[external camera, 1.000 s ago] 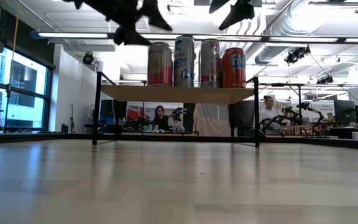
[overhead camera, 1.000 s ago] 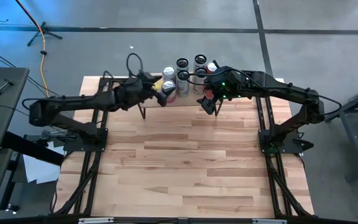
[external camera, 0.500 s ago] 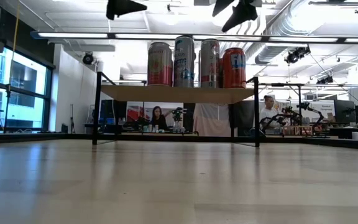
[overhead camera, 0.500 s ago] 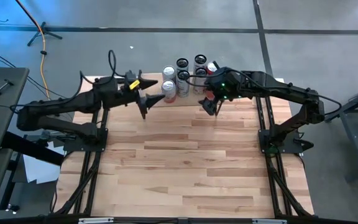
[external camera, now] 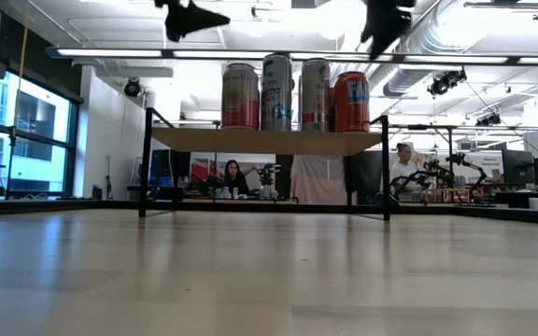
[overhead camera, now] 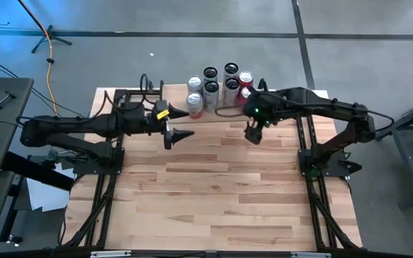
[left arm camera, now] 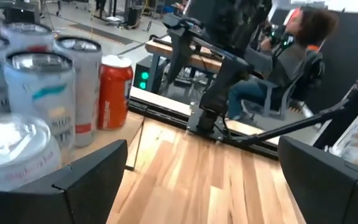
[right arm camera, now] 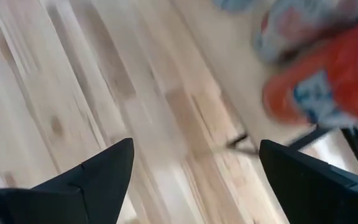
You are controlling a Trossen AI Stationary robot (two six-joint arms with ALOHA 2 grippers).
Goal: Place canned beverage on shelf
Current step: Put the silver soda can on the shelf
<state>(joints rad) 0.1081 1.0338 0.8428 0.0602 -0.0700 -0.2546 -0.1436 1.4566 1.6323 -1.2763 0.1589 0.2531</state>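
Several beverage cans [overhead camera: 211,87] stand upright in a tight group on the shelf [external camera: 269,141], a low wood-topped riser on thin black legs at the table's far edge. The low view shows the front cans in a row, the red can [external camera: 351,101] at the right. My left gripper [overhead camera: 181,125] hovers open and empty, just nearer than the group's left end, pointing level toward the table's right. My right gripper [overhead camera: 254,135] hovers open and empty off the group's near right corner, pointing down at a slant. The right wrist view shows the red can [right arm camera: 328,81] beyond its fingers.
The wooden table [overhead camera: 214,193] lies bare from the shelf to the near edge. Both arms' black base frames [overhead camera: 102,154] run along the table's left and right sides. Beyond the far edge, people sit at desks [external camera: 236,177].
My left gripper has drawn back from the near left can, toward the table's near edge, and swung level toward the right. It stays open. My right gripper has shifted a little toward the near and right edges and tipped further down. The cans have stayed put.
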